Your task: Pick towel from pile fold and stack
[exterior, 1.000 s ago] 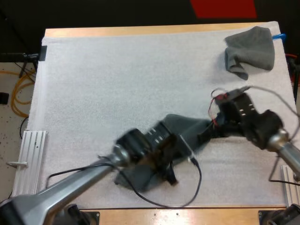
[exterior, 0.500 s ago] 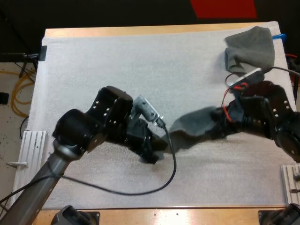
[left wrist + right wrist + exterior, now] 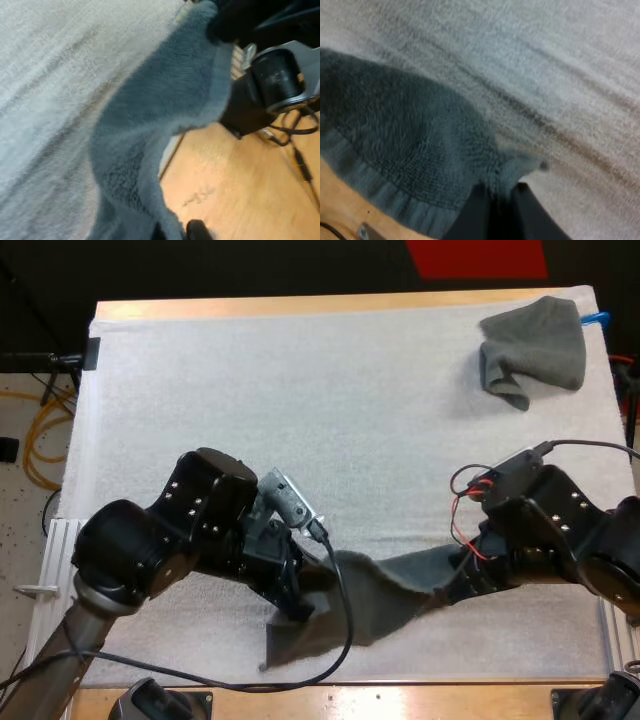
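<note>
White mat (image 3: 300, 400): fuzzy and pale, it's covering nearly the whole tabletop, and both towels are sitting over it
Wood table (image 3: 320, 306): light wood is peeking out along the far edge and the near edge; the left wrist view is also catching a bare wooden stretch right beside the mat's border
Room: off the table's left side the floor is carrying a loop of orange cable (image 3: 40, 440), and a ribbed metal rail (image 3: 72, 570) is standing against the table's left edge
Stretched towel (image 3: 375, 590): dark grey-green and fleecy, with a flatter hemmed band running along its edge. It's hanging between the two claws near the front of the mat and sagging a bit in the middle. One corner is hanging in the air above the mat close to the front edge, under the left claw
Left claw (image 3: 177, 232): it's clamping the left end of the stretched towel, and in its own wrist view the cloth is running down between the two black fingertips
Right claw (image 3: 497, 200): it's pinching the towel's right end, with both fingers pressing the cloth from either side, high over the mat
Crumpled towel (image 3: 535, 345): same colour, lying bunched up at the mat's far right corner, well apart from both claws
Arms: both are bending in over the front half of the mat, the left one from the near left corner and the right one from the right edge
</note>
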Tool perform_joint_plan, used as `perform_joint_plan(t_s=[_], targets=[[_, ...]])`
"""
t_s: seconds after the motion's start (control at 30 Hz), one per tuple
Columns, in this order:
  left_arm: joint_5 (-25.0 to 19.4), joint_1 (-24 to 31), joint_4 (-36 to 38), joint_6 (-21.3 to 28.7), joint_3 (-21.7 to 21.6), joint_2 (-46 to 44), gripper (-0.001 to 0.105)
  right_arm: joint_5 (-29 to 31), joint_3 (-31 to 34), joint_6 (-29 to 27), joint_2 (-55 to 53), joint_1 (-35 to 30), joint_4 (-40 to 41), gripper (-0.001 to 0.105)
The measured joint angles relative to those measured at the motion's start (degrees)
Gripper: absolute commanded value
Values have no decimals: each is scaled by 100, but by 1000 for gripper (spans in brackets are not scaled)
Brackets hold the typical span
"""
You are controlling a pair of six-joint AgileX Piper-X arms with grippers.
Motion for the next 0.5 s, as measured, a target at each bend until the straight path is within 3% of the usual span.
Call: perform_joint_plan(t_s=[0.17,0.3,0.5], targets=[[-1170,19,-144,446,233,346,0,247,498,209,182,-72,-451,0],[-1374,209,-804,620,447,811,0,617,958,208,715,-352,-1284,0],[-1585,680,-1564,938,583,1709,0,699,1195,208,1784,-1122,-2768,0]])
